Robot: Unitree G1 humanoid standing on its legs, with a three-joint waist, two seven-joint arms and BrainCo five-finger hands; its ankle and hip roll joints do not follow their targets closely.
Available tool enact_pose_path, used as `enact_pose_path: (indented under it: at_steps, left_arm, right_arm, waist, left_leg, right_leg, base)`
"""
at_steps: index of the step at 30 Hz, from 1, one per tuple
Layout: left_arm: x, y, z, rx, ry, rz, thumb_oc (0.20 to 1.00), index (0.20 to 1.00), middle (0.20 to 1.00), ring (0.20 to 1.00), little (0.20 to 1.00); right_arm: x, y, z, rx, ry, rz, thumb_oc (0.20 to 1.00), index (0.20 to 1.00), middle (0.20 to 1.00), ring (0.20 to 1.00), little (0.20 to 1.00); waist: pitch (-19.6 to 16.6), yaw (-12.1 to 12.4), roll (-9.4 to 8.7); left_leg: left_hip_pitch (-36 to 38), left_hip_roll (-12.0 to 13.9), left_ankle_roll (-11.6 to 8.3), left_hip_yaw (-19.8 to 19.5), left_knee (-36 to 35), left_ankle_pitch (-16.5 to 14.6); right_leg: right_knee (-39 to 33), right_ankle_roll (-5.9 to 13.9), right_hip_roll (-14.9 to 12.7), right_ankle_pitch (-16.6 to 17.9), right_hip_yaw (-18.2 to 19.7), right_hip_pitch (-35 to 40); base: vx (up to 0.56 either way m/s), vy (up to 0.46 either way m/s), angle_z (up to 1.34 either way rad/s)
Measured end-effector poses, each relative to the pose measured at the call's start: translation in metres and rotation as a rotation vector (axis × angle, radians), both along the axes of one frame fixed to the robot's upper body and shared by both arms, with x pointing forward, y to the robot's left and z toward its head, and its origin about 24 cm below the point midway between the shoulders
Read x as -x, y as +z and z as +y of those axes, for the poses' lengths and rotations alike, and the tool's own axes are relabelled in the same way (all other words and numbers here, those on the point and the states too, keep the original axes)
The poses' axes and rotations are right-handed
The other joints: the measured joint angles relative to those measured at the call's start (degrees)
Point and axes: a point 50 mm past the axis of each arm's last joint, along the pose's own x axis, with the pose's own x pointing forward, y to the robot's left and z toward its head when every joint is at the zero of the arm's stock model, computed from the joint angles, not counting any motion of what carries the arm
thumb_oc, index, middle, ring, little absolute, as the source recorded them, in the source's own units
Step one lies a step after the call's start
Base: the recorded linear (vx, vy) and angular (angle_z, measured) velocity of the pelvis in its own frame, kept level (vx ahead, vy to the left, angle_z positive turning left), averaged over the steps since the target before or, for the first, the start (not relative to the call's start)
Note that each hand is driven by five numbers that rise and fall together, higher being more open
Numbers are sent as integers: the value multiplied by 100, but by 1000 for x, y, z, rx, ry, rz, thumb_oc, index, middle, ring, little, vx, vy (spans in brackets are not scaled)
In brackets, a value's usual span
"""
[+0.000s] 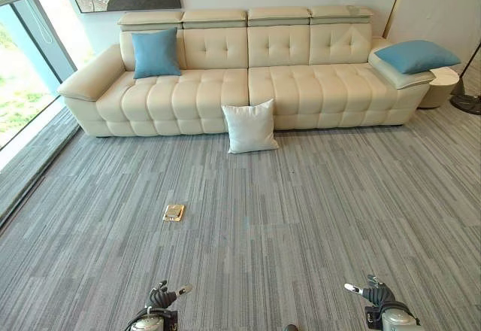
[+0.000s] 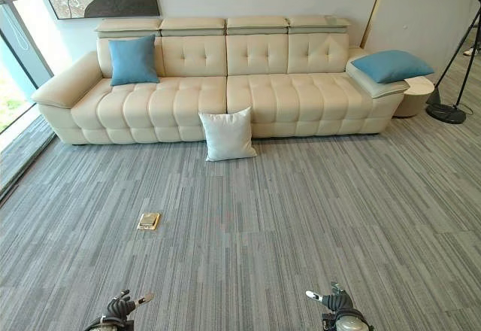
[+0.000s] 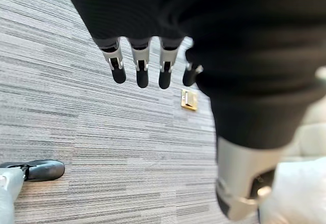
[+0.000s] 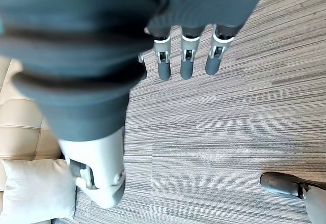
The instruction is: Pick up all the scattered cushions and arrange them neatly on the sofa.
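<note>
Nearest you, both hands hang low over the grey carpet (image 1: 316, 218): your left hand (image 1: 159, 298) and your right hand (image 1: 373, 293) each have straight, relaxed fingers and hold nothing. Beyond the left hand a small brass floor plate (image 1: 173, 212) sits in the carpet. Farther on, a white cushion (image 1: 250, 126) stands on the floor, leaning against the front of the cream sofa (image 1: 301, 83). One blue cushion (image 1: 155, 53) stands upright against the backrest near the left end; another blue cushion (image 1: 415, 56) lies on the right armrest.
</note>
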Motion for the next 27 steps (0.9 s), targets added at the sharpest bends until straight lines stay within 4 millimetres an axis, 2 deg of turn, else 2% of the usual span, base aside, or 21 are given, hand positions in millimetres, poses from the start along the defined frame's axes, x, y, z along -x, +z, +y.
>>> enact_pose_path:
  at_steps: [27]
  left_arm:
    - [6,-3,-1,40,25,13,1000,1000,1000,1000,1000]
  right_arm:
    - [15,-6,-1,-11,-2,45,1000,1000,1000,1000,1000]
  waist:
    - [27,3,-19]
  left_leg:
    - [10,-2,-6,-25,0,3]
  right_leg:
    - [-1,1,-4,1,-25,25]
  base:
    - [0,0,0]
